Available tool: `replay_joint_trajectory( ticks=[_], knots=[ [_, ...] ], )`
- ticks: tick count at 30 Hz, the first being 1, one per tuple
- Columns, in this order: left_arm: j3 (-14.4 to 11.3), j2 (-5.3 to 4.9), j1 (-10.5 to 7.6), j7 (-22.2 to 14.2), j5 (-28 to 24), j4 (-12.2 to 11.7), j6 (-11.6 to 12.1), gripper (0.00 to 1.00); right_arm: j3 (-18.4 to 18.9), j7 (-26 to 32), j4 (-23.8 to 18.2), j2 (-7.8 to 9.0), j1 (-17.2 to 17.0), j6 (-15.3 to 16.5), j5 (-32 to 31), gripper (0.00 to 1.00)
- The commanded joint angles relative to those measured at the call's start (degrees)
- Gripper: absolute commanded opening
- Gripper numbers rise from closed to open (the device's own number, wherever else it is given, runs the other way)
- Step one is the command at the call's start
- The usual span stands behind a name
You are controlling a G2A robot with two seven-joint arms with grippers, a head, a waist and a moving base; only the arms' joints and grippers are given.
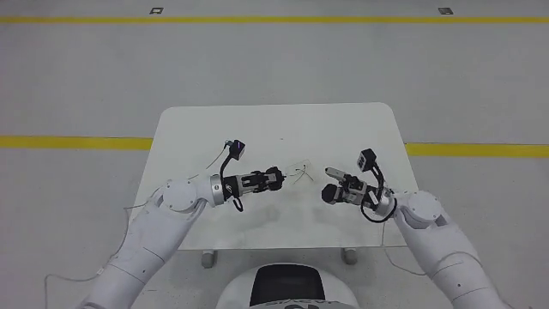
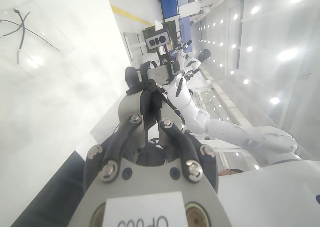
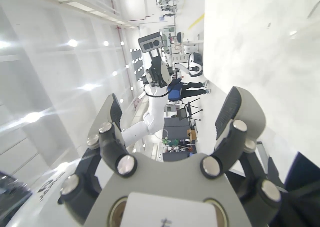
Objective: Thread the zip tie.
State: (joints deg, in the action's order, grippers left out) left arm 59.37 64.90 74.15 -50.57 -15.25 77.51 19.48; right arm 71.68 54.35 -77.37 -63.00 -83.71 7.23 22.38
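Several thin black zip ties (image 1: 300, 172) lie loose near the middle of the white table (image 1: 274, 129), between the two grippers. In the left wrist view the zip ties (image 2: 21, 26) rest on a clear sheet (image 2: 53, 30), well off from my left gripper (image 2: 147, 92). That left gripper (image 1: 279, 177) hovers just left of the ties with its fingers shut; a dark strip shows at the tips, and I cannot tell what it is. My right gripper (image 1: 328, 183) faces it from the right and stands open. Between the right gripper's (image 3: 172, 110) fingers there is nothing, and one tie (image 3: 312, 10) lies far off.
The table's front edge runs close under both arms. Bare tabletop stretches behind the ties toward the far edge. Yellow floor lines (image 1: 274, 20) cross the floor beyond.
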Motion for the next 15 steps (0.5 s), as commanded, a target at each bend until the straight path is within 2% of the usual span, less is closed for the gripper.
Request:
replay_joint_trajectory(
  ticks=[1, 3, 4, 13, 15],
  knots=[
    [0.0, 0.00, 0.00, 0.0, 0.0, 0.0, 0.0, 0.00, 0.1, -2.6, -3.1, 0.38, 0.4, -5.3, -5.8, 1.00],
    [0.0, 0.00, 0.00, 0.0, 0.0, 0.0, 0.0, 0.00, -0.7, -4.6, -5.7, 0.56, 0.6, -9.3, -10.5, 1.00],
    [0.0, 0.00, 0.00, 0.0, 0.0, 0.0, 0.0, 0.00, -0.8, -4.8, -6.1, 0.59, 0.6, -9.8, -11.2, 1.00],
    [0.0, 0.00, 0.00, 0.0, 0.0, 0.0, 0.0, 0.00, -0.8, -4.8, -6.1, 0.59, 0.6, -9.8, -11.2, 1.00],
    [0.0, 0.00, 0.00, 0.0, 0.0, 0.0, 0.0, 0.00, -1.0, -5.9, -6.8, 0.62, 0.9, -10.2, -12.9, 1.00]
  ],
)
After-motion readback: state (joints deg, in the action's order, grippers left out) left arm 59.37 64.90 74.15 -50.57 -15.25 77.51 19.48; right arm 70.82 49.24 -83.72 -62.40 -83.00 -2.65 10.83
